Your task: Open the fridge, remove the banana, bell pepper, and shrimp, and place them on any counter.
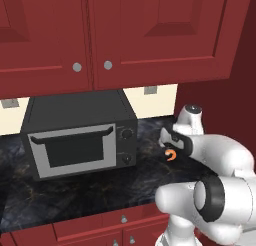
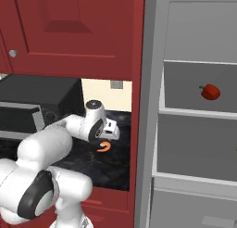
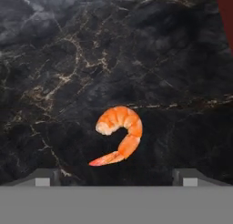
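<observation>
The shrimp (image 3: 119, 134) lies flat on the black counter (image 3: 54, 73), between my spread finger tips (image 3: 43, 176) and touching neither; the gripper (image 1: 171, 146) stands apart and empty just above it, right of the microwave (image 1: 80, 135). I judge the shrimp's placement done, so my next move calls for lifting clear and swinging toward the open fridge (image 2: 194, 46), where the bell pepper (image 2: 210, 91) waits on an upper shelf. My arm reaches forward over the counter, hand pointing down at the stone.
</observation>
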